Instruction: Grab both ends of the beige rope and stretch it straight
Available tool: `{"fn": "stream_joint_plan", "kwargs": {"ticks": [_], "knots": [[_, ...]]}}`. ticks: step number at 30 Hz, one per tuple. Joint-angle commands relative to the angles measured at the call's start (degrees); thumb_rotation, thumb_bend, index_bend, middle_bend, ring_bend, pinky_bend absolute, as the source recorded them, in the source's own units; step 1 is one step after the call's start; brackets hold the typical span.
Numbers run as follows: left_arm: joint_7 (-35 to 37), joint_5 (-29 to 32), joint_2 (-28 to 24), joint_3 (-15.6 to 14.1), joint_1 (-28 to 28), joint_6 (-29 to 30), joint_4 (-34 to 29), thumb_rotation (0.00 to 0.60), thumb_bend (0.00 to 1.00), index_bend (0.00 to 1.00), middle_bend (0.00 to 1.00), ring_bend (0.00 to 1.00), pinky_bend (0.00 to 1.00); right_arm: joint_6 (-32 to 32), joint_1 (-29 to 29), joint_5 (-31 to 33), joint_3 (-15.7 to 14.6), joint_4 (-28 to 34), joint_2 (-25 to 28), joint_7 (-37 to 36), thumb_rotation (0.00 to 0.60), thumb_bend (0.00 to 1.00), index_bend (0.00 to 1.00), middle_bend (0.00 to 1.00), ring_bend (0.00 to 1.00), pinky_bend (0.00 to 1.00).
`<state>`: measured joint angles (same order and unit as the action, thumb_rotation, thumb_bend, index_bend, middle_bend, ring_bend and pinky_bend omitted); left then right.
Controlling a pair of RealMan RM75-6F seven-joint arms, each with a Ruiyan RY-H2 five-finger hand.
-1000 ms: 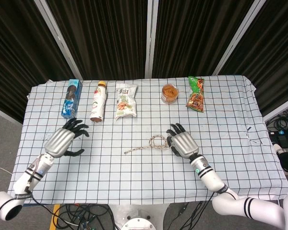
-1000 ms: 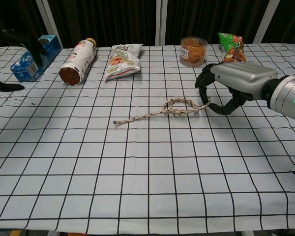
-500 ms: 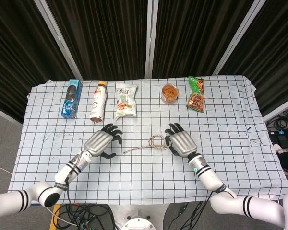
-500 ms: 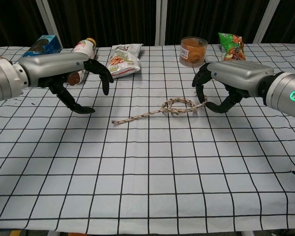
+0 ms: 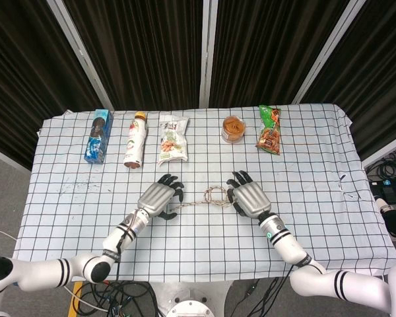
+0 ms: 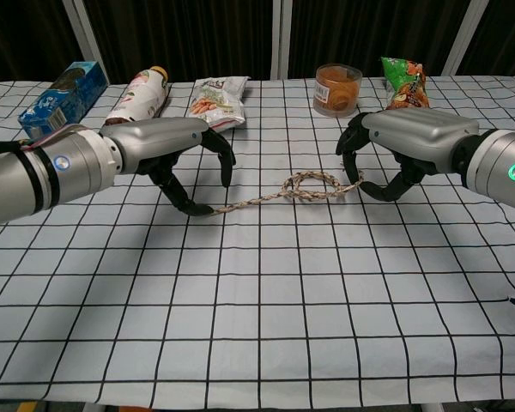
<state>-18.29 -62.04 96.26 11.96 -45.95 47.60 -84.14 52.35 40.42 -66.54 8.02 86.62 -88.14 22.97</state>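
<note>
The beige rope (image 5: 197, 201) (image 6: 257, 199) lies on the checked tablecloth, with a coiled loop (image 6: 312, 184) toward its right end. My left hand (image 5: 160, 198) (image 6: 167, 148) arches over the rope's left end, fingers apart, and the thumb tip touches the cloth right at that end. Over the right end my right hand (image 5: 249, 197) (image 6: 408, 137) curves, with the rope tip lying between its fingers and thumb. Only my right hand visibly grips the rope.
Along the far edge lie a blue box (image 5: 98, 135) (image 6: 60, 94), a bottle on its side (image 5: 136, 139) (image 6: 142, 90), a snack bag (image 5: 173, 139) (image 6: 215, 103), an orange-filled jar (image 5: 233, 129) (image 6: 337, 88) and a green bag (image 5: 270, 130) (image 6: 402, 81).
My left hand has swept right from the table's left side to the rope's left end. The right hand has shifted slightly closer around the right end; the rope lies as before.
</note>
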Motion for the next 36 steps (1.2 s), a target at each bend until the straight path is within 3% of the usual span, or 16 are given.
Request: {"fn": "stream_joint_plan", "kwargs": {"ticks": [1,11,36], "knots": [[0.8,0.0,1.8,0.1,-0.3,1.2,1.7,0.6,0.21,0.44,0.18,0.06,0.04,0.0,0.0,-0.4,-0.2,-0.2,0.0,-0.7,0.6,0.49,0.65,0.2,0.0,0.0],[-2.1,-0.1,6.0,-1.1,-0.4,5.0,6.6,0.6,0.22,0.47,0.18,0.06,0.04,1.0,-0.3,-4.0,-1.1,-1.6,0.3,-4.0,0.6,0.5,0.65,0.21,0.0,0.0],[-4.5,3.3,10.4,-1.1,-1.3,4.4,10.5,0.6,0.31,0.52,0.16,0.01,0.01,0.7,-0.5,-4.5,-1.9,-2.4,0.5,-5.4,0.6,0.51,0.65,0.2,0.0,0.0]]}}
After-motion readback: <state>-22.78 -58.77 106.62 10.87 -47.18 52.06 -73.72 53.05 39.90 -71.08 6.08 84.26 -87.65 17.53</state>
